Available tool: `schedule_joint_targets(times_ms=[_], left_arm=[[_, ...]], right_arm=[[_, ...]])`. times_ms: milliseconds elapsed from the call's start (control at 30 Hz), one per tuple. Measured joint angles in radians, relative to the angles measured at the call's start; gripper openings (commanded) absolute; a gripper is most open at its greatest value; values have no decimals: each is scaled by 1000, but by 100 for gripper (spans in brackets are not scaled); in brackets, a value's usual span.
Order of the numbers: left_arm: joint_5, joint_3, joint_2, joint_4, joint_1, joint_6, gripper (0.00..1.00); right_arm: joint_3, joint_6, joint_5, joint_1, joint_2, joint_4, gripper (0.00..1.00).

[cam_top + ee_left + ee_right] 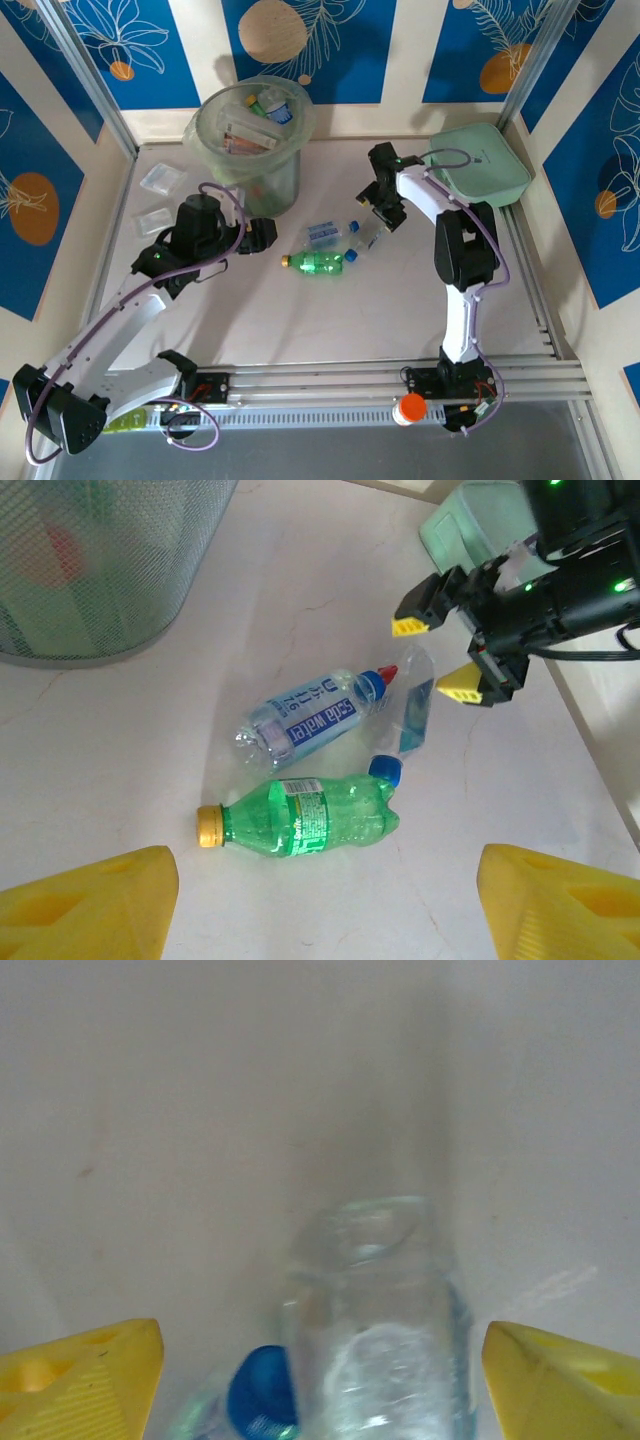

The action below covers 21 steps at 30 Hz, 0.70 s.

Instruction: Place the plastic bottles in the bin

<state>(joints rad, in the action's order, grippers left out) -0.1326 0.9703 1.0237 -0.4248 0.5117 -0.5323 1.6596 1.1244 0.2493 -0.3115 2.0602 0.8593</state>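
Jaws wide on both sides! Left gripper (320,900) hangs spread above three bottles lying on the tabletop (300,320). One is a green bottle (300,820) with a yellow cap, its label too small to read. One is a red-tipped, blue-capped bottle (300,720) whose blue label reads "Soda Water". One is a clear blue-capped bottle (375,1340). Right gripper (437,657), also spread, straddles that last one with gaps either side. Bin (275,185) stands far left with several bottles inside, count unclear. Two packets (160,178) lie beside it, one mint case (475,165) far right.
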Motion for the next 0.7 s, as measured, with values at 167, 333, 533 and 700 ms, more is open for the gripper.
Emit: schedule_joint_targets(times_ms=[167,333,533,700], left_arm=[[11,0,0,-1,16,10,80],[12,0,0,-1,16,10,79],[27,0,0,-1,16,18,80],[29,0,0,-1,17,18,80]], right_arm=[[0,21,3,-10,25,26,78],[0,35,3,-12,26,25,63],[-39,40,3,-12,16,-16,47],[-119,40,2,-10,-38,-55,44]])
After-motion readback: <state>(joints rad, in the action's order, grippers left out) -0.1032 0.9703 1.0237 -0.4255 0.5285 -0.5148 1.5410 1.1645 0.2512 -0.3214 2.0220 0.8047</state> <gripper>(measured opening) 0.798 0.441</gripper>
